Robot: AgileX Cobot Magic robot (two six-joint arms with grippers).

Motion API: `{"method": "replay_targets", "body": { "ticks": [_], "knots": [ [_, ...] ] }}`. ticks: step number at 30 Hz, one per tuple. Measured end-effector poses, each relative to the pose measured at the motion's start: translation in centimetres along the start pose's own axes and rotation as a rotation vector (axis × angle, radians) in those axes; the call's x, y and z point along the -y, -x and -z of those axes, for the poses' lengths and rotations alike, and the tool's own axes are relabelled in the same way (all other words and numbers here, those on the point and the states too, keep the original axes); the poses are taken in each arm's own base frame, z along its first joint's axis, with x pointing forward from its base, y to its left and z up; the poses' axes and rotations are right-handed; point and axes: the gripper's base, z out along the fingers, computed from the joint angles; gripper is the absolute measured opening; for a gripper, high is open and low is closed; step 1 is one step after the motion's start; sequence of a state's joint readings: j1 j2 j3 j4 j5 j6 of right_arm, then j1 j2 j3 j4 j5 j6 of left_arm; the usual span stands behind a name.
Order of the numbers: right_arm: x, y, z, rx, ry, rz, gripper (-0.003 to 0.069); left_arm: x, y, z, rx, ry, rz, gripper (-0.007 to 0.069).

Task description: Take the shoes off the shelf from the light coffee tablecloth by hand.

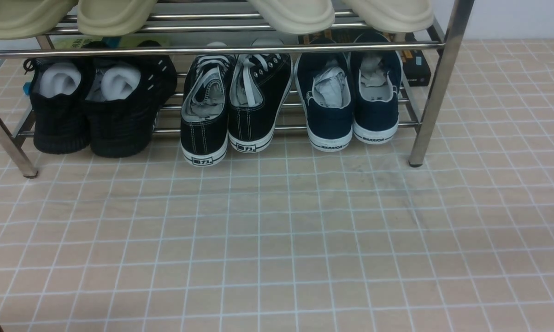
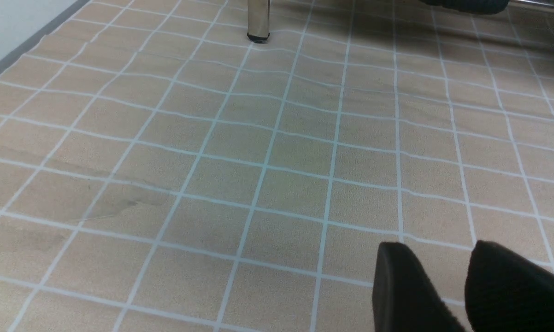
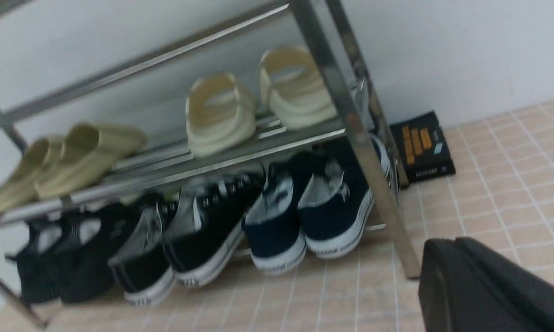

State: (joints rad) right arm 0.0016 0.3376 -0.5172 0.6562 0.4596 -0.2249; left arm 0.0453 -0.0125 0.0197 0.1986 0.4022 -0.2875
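Observation:
The navy-blue shoes (image 1: 350,92) with white soles stand heels-out at the right end of the lower tier of the chrome shelf (image 1: 436,83), paper stuffed inside them. The shelf stands on the light coffee tablecloth (image 1: 277,240). Neither gripper shows clearly in the front view. In the left wrist view my left gripper (image 2: 440,246) hangs open over bare cloth, with a gap between its black fingers. In the right wrist view my right gripper (image 3: 447,242) is shut and empty, fingers pressed together, well short of the shoes (image 3: 304,216) and near the shelf's right front leg (image 3: 387,207).
Black lace-up sneakers (image 1: 235,106) sit in the middle of the lower tier and black knit sneakers (image 1: 97,106) at its left. Beige slippers (image 1: 295,14) lie on the upper tier. A black box with orange print (image 3: 422,145) rests behind the shelf by the white wall.

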Motion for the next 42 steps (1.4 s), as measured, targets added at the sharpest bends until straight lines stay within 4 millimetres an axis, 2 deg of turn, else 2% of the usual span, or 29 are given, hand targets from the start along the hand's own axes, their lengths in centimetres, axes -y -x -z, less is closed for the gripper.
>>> {"method": "replay_targets", "body": {
  "ticks": [4,8,10,12,13,15,16,17,19,21,24,25,26,29,34,35,36,37,38,39,42],
  "knots": [
    [-0.4,1.4,-4.4,-0.35,0.016,0.0,0.0,0.0,0.0,0.0,0.0,0.0,0.0,0.0242],
    [0.3,1.0,-9.1,-0.664,0.034,-0.069,0.0,0.0,0.0,0.0,0.0,0.0,0.0,0.0242],
    [0.2,0.3,-11.9,-0.82,0.109,-0.105,0.0,0.0,0.0,0.0,0.0,0.0,0.0,0.0242],
    [-0.2,0.3,-13.0,-0.855,0.165,-0.107,0.0,0.0,0.0,0.0,0.0,0.0,0.0,0.0242],
    [-1.2,0.1,-14.7,-0.906,0.268,-0.106,0.0,0.0,0.0,0.0,0.0,0.0,0.0,0.0242],
    [-2.6,0.1,-16.3,-0.939,0.363,-0.082,0.0001,0.0,0.0,0.0,0.0,0.0,0.0,0.0242],
    [-2.7,-0.1,-16.5,-0.949,0.366,-0.083,0.0001,0.0,0.0,0.0,0.0,0.0,0.0,0.0242],
    [-4.1,-0.4,-18.1,-0.99,0.424,-0.046,0.0001,0.0,0.0,0.0,0.0,0.0,0.0,0.0242],
    [-5.7,-0.4,-20.0,-1.017,0.458,0.019,0.0001,0.0,0.0,0.0,0.0,0.0,0.0,0.0242],
    [-6.4,-0.5,-20.9,-1.033,0.455,0.049,0.0001,0.0,0.0,0.0,0.0,0.0,0.0,0.0242],
    [-8.4,-0.2,-24.5,-1.051,0.369,0.148,0.0008,0.0,0.0,0.0,0.0,0.0,0.0,0.0242],
    [-8.6,-0.4,-24.9,-1.059,0.363,0.154,0.0008,0.0,0.0,0.0,0.0,0.0,0.0,0.0242],
    [-9.2,-0.1,-26.2,-1.047,0.312,0.195,0.0019,0.0,0.0,0.0,0.0,0.0,0.0,0.0242],
    [-10.3,0.1,-28.6,-1.021,0.238,0.256,0.0051,0.0,0.0,0.0,0.0,0.0,0.0,0.0242],
    [-12.1,-0.9,-32.9,-0.938,0.157,0.349,0.0162,0.0,0.0,0.0,0.0,0.0,0.0,0.0242],
    [-12.1,-1.1,-33.3,-0.935,0.152,0.354,0.0174,0.0,0.0,0.0,0.001,0.0,0.0,0.0242],
    [-12.5,-1.6,-34.7,-0.895,0.145,0.372,0.0223,0.0,0.0,0.0,0.001,0.0,0.0,0.0242],
    [-12.7,-1.8,-35.5,-0.864,0.143,0.377,0.026,0.0,0.0,0.0,0.001,0.0,0.0,0.0242],
    [-12.6,-2.0,-35.6,-0.869,0.141,0.377,0.026,0.0,0.0,0.0,0.001,0.0,0.0,0.0242],
    [-12.7,-2.5,-36.9,-0.824,0.139,0.385,0.0307,0.0,0.0,0.0,0.001,0.0,0.0,0.0242],
    [-12.4,-3.4,-38.6,-0.774,0.131,0.405,0.0349,0.0,0.0,0.0,0.001,0.0,0.0,0.0242]
  ]
}}
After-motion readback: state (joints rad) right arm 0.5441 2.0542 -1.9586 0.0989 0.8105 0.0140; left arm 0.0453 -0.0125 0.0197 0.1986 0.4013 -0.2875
